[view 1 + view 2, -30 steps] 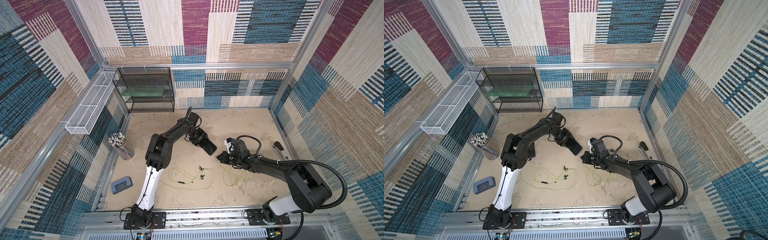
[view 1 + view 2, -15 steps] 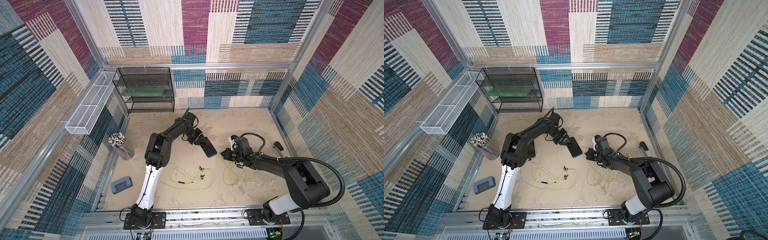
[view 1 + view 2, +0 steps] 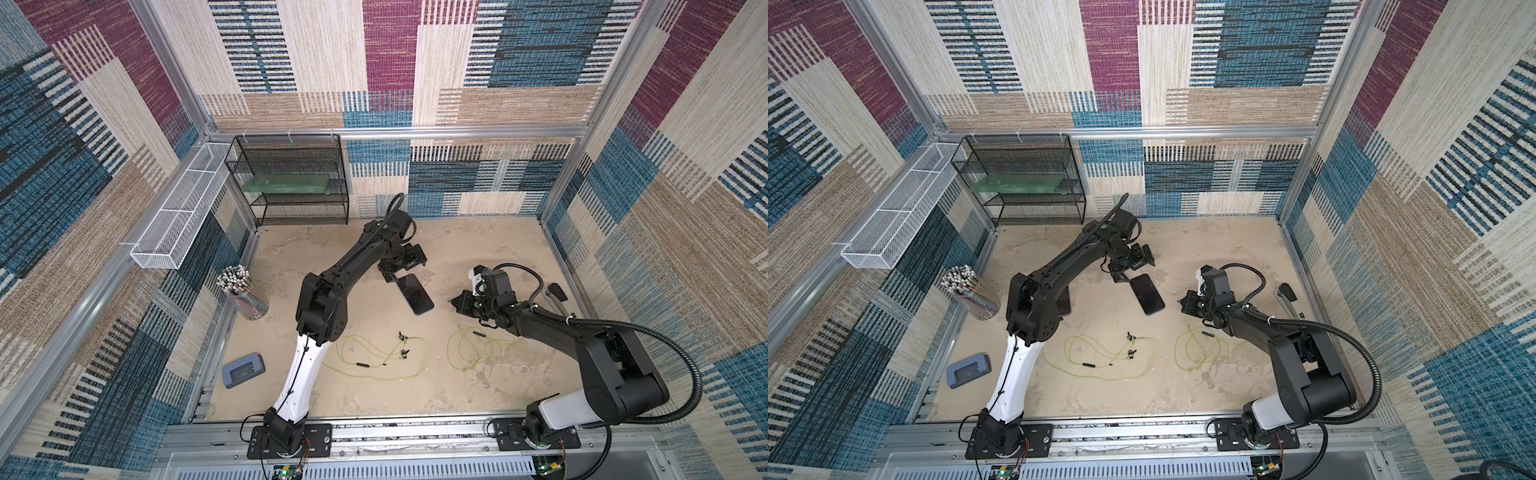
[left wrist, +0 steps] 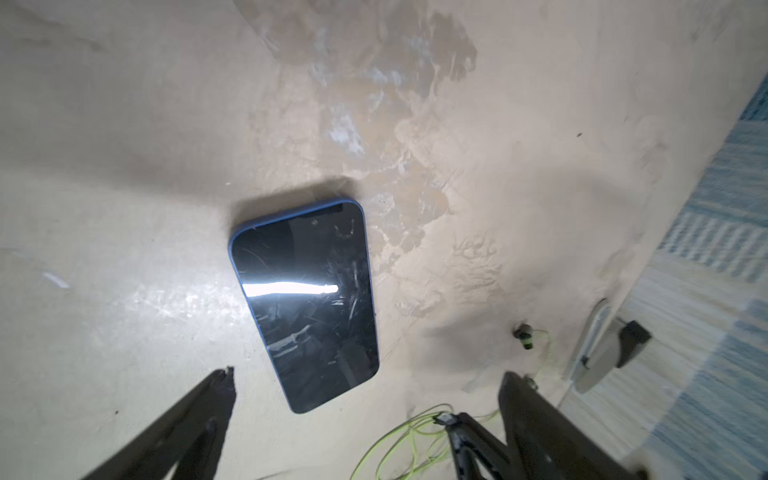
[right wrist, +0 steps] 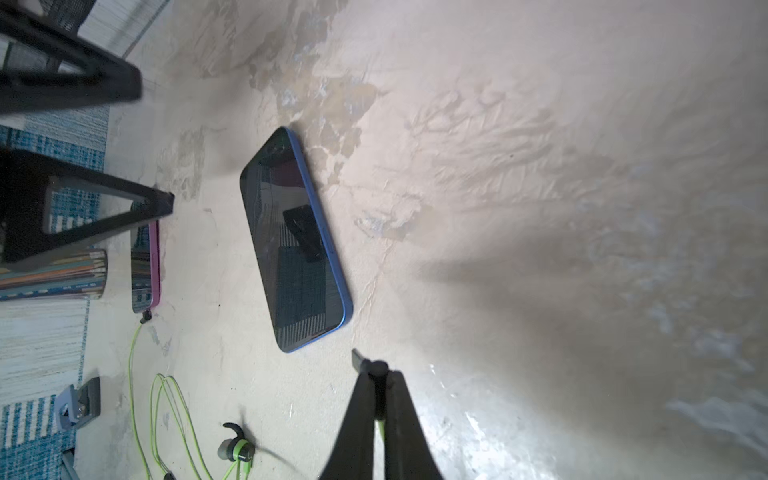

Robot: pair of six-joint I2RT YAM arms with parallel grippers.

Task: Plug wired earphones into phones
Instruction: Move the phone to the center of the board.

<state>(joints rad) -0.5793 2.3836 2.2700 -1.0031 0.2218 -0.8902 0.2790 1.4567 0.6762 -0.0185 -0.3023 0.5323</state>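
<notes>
Pink-cased phone (image 5: 145, 266) looks plugged, while mid-frame the blue-cased phone (image 5: 299, 245) awaits the plug (image 5: 357, 357) pinched in the right gripper (image 5: 376, 369), left gripper (image 4: 370, 376) spread empty.

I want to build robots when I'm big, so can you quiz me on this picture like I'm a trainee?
1. True or false: the blue-cased phone lies flat on the table, with nothing gripping it.
2. Which jaws are shut on the earphone plug? A left, B right, C both.
3. What colour is the case on the second phone, seen in the right wrist view?

Key: 1 true. 2 B, the right jaws. 3 pink.
</notes>
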